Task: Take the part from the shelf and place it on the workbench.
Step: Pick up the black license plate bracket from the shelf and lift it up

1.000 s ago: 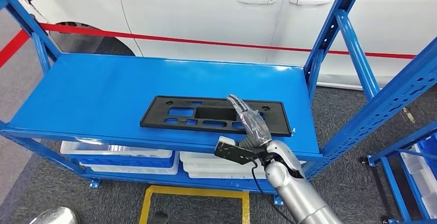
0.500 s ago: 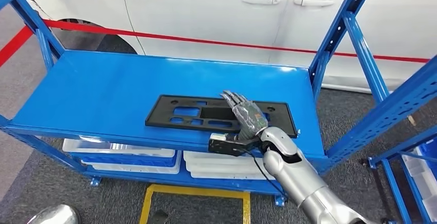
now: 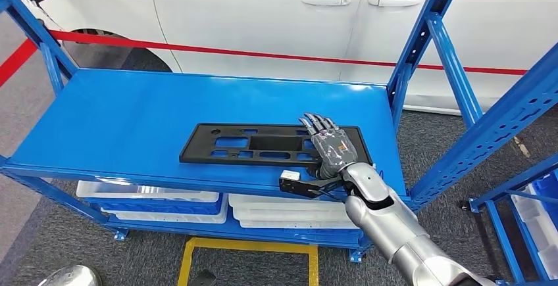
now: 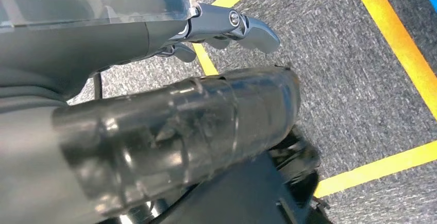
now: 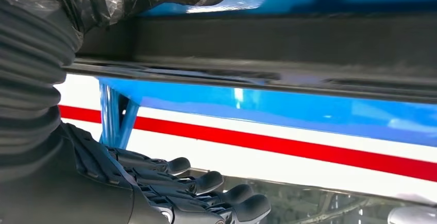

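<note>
Shelving of blue painted steel fills the middle of the head view, its flat top board running from the left edge to right of centre, with slanted perforated uprights at the right. On that board, just right of centre and close to the front lip, lies the flat black plastic part — a long rectangular plate with several cut-out windows and small holes, lying flat and roughly parallel to the shelf edge.

The robot's right hand comes up from the lower right on a silver arm and rests, palm down, over the right end of the plate. Its dark fingers are stretched out nearly straight and side by side, reaching toward the plate's far edge. They lie on or just above the plastic; nothing is gripped. In the right wrist view the same fingertips sit loosely extended at the bottom of the frame, with the dark edge of the plate above them.

The left hand appears in the left wrist view at the left and centre — a thick grey thumb and a metal finger part over grey carpet with yellow floor lines; whether it is spread or closed cannot be told.

Behind the shelf stands a white car with a red tape line across it. White plastic bins sit on the lower shelf.
</note>
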`<state>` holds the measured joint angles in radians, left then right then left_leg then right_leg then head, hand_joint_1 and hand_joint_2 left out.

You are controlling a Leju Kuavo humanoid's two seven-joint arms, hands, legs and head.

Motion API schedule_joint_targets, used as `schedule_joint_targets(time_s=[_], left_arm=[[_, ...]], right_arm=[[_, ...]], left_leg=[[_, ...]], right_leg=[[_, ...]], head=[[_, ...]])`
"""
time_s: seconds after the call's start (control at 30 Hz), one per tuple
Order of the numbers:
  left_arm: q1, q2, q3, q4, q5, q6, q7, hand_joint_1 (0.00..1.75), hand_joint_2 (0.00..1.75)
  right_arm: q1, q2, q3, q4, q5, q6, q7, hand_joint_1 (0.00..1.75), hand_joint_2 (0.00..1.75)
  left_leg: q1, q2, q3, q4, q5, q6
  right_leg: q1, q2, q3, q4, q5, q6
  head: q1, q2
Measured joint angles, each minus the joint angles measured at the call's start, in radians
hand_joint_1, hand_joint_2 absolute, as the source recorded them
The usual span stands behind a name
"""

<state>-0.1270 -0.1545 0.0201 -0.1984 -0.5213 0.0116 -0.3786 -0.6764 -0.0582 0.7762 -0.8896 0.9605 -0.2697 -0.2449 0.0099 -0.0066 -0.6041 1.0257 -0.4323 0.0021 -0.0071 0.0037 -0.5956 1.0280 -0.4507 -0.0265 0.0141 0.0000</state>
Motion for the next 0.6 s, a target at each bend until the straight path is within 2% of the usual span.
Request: schedule_joint_targets(time_s=[0.1,0.13,0.2,0.27,0.3,0.33,0.37,0.4,0.47,0.5,0.6], left_arm=[[0.002,0.0,0.002,0.0,-0.002,0.001,0.0,0.0,0.0],[0.003,0.0,0.003,0.0,-0.002,0.001,0.0,0.0,0.0],[0.001,-0.001,0.004,0.0,-0.003,0.002,-0.001,0.0,0.0],[0.001,-0.001,0.008,0.0,-0.004,0.001,-0.006,0.0,0.0],[0.001,-0.002,0.011,0.0,-0.005,0.001,-0.008,0.0,0.0],[0.0,-0.002,0.014,0.0,-0.006,0.001,-0.009,0.0,0.0],[0.0,-0.003,0.017,0.0,-0.007,0.001,-0.01,0.0,0.0],[0.0,-0.004,0.019,0.0,-0.008,0.002,-0.01,0.0,0.0],[-0.002,-0.007,0.021,0.0,-0.011,0.005,-0.01,0.0,0.0],[-0.003,-0.008,0.023,0.0,-0.012,0.006,-0.01,0.0,0.0],[-0.004,-0.01,0.029,0.0,-0.013,0.01,-0.009,0.0,0.0]], right_arm=[[0.0,-0.003,-0.002,0.006,0.003,-0.003,0.003,0.0,1.75],[0.0,-0.005,-0.004,0.008,0.006,-0.003,0.004,0.0,1.75],[0.0,-0.009,-0.007,0.013,0.015,-0.004,0.007,0.0,1.75],[0.002,-0.012,-0.008,0.02,0.026,-0.005,0.01,0.0,1.75],[0.004,-0.012,-0.009,0.026,0.032,-0.006,0.013,0.0,1.75],[0.005,-0.013,-0.01,0.032,0.037,-0.007,0.016,0.0,1.75],[0.006,-0.013,-0.012,0.038,0.042,-0.009,0.019,0.0,1.75],[0.005,-0.013,-0.015,0.044,0.045,-0.012,0.022,0.0,1.75],[0.001,-0.013,-0.025,0.057,0.048,-0.025,0.024,0.0,1.75],[0.0,-0.013,-0.03,0.064,0.049,-0.033,0.023,0.0,1.75],[-0.001,-0.013,-0.045,0.086,0.051,-0.057,0.016,0.0,1.75]], left_leg=[[0.0,-0.001,0.004,-0.014,0.002,0.015],[0.001,0.0,0.005,-0.018,0.005,0.021],[0.004,0.001,0.007,-0.023,0.008,0.032],[0.003,0.001,0.006,-0.023,0.008,0.036],[0.003,0.001,0.006,-0.022,0.007,0.037],[0.003,0.001,0.006,-0.021,0.007,0.036],[0.003,0.0,0.006,-0.019,0.006,0.035],[0.003,0.0,0.006,-0.016,0.004,0.033],[0.0,-0.001,0.004,-0.008,-0.002,0.026],[-0.002,-0.001,0.002,-0.005,-0.004,0.022],[-0.001,0.0,0.001,-0.003,-0.007,0.008]], right_leg=[[0.001,0.001,-0.004,0.003,-0.003,0.016],[0.0,0.001,-0.008,0.014,-0.012,0.022],[-0.003,0.0,-0.046,0.096,-0.061,0.032],[-0.005,0.0,-0.11,0.227,-0.118,0.039],[-0.006,0.0,-0.133,0.271,-0.128,0.041],[-0.007,-0.001,-0.139,0.279,-0.119,0.042],[-0.008,-0.001,-0.125,0.247,-0.092,0.042],[-0.009,-0.002,-0.095,0.183,-0.055,0.04],[-0.006,-0.002,-0.036,0.058,-0.008,0.031],[-0.004,-0.002,-0.021,0.026,-0.001,0.027],[-0.001,0.0,-0.015,0.011,0.0,0.011]], head=[[0.0,0.0],[0.001,0.0],[0.001,0.0],[0.002,0.0],[0.002,0.0],[0.002,0.0],[0.002,0.0],[0.002,0.0],[0.001,0.0],[0.001,0.0],[0.001,0.0]])
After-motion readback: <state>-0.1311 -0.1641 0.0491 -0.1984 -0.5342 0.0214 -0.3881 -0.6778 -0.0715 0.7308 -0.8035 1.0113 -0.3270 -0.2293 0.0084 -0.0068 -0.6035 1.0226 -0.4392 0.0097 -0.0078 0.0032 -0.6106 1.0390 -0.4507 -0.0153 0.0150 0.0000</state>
